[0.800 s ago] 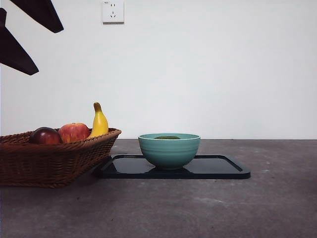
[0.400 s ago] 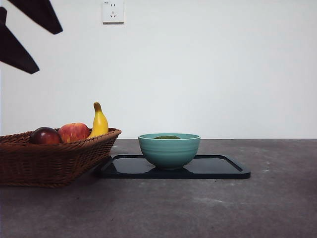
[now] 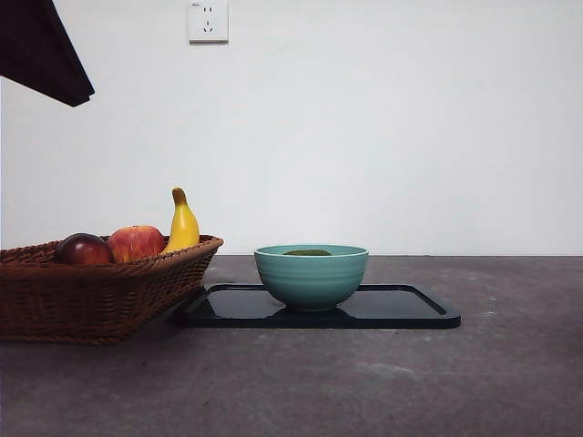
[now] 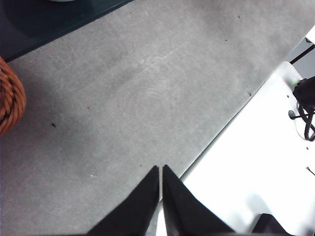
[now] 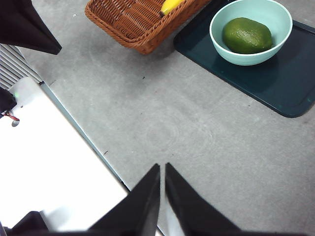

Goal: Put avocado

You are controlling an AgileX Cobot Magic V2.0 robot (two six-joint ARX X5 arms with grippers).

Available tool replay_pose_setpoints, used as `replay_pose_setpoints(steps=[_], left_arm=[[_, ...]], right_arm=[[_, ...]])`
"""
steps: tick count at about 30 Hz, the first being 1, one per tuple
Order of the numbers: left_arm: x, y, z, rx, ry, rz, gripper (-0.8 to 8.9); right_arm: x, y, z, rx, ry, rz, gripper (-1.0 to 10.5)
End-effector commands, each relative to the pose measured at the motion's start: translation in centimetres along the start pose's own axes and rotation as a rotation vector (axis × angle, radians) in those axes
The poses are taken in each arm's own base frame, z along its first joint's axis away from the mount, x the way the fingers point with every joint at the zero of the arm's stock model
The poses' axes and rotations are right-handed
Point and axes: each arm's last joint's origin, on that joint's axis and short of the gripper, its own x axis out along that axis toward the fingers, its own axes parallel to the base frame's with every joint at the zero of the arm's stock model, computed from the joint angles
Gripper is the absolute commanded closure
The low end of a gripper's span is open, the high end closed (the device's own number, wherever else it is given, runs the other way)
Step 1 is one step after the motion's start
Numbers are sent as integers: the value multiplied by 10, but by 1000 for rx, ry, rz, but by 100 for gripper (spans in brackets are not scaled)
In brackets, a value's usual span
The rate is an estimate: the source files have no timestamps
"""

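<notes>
Avocado (image 5: 247, 35) lying in teal bowl (image 5: 251, 55) on dark tray (image 5: 275, 88), left gripper (image 4: 161, 169) and right gripper (image 5: 162, 167) both closed on nothing, raised above bare table (image 5: 197, 147), wicker basket (image 5: 133, 22) beside tray.

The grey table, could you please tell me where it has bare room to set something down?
Free: the grey table in front of the dark rectangular tray and woven wicker basket, and the tray's bare end beside the teal ceramic bowl. Crowded: the basket, and the bowl holding the dark-green avocado.
</notes>
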Motion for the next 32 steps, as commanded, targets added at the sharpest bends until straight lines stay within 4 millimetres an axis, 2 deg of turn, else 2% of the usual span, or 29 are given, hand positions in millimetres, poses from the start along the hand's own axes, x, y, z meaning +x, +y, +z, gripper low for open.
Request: replay_pose_setpoints(steps=[1,14,17,20,23,26,29,32], left_arm=[[0,-1,3,20,-7,-10,805],[0,-1,3,21,-8,-10,805],[-7,-1,3,56,-62,34,805],[-24,4,9,165,-223,163,805],[-53,11,16,258,-473,329,805],[-83,15,13,311,-717,492,805],[-110,19,-10,313,-943,760,805],[-109,25,-34,252,-998,928,805]], right_arm=[[-1,2,3,-3,-13,9,940],[-1,2,3,-3,-13,8,940],[-1,2,3,-3,-13,8,940],[-1,2,3,-3,-12,8,939],[-1,2,3,-3,-13,8,940],[-1,2,3,-3,-13,8,940],[-1,2,3,-3,-12,8,940],[-1,2,3,-3,-13,8,940]])
